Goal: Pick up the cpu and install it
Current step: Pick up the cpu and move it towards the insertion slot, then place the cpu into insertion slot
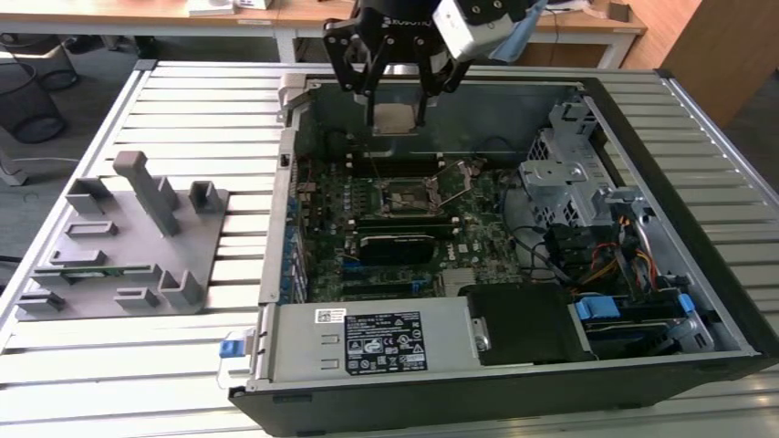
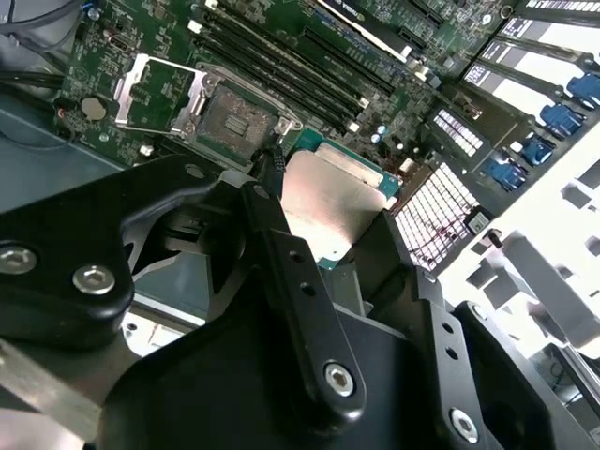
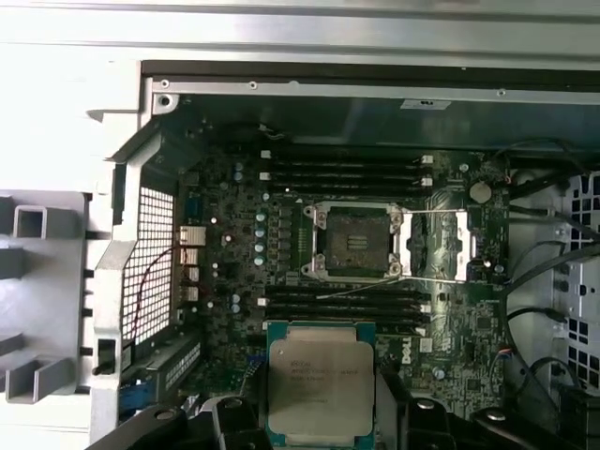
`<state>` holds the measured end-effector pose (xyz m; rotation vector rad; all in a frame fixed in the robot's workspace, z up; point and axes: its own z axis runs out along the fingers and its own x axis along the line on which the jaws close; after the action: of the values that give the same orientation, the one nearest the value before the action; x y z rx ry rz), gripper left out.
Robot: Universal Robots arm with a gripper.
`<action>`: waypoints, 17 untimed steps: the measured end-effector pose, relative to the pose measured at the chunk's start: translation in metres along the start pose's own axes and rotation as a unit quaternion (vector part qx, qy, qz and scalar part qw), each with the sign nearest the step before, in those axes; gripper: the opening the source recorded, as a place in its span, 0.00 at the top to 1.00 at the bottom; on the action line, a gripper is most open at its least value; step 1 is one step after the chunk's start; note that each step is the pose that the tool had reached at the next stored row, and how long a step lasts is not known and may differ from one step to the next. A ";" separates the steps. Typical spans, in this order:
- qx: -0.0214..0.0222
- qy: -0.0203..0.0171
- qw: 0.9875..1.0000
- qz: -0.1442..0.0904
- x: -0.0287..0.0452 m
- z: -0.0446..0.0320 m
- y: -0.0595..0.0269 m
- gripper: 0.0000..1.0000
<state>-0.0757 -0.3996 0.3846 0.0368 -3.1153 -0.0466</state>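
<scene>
The gripper [image 1: 396, 117] hangs at the upper centre of the exterior view, above the far side of the open computer case [image 1: 512, 388]. Its two fingers are pinching the cpu [image 1: 392, 121] by opposite edges. In the first wrist view the chip's silver top faces the camera, green rim all round. It's in the air, well apart from the motherboard [image 1: 487, 233]. Near the middle of the exterior view the socket [image 1: 411, 196] lies uncovered. A grey parts fixture [image 1: 134, 237] sits on the exterior view's left.

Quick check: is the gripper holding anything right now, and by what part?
Yes: the gripper holds the cpu, clamped on two opposite side edges, its silver top left bare.
</scene>
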 end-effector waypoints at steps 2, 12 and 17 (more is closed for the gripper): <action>0.000 0.000 1.000 0.000 -0.0011 0.0001 0.0002 0.46; 0.000 0.000 1.000 0.000 -0.0049 0.0006 0.0018 0.46; 0.000 0.000 1.000 0.000 -0.0079 0.0009 0.0031 0.46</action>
<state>-0.0679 -0.3963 0.3836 0.0364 -3.1160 -0.0462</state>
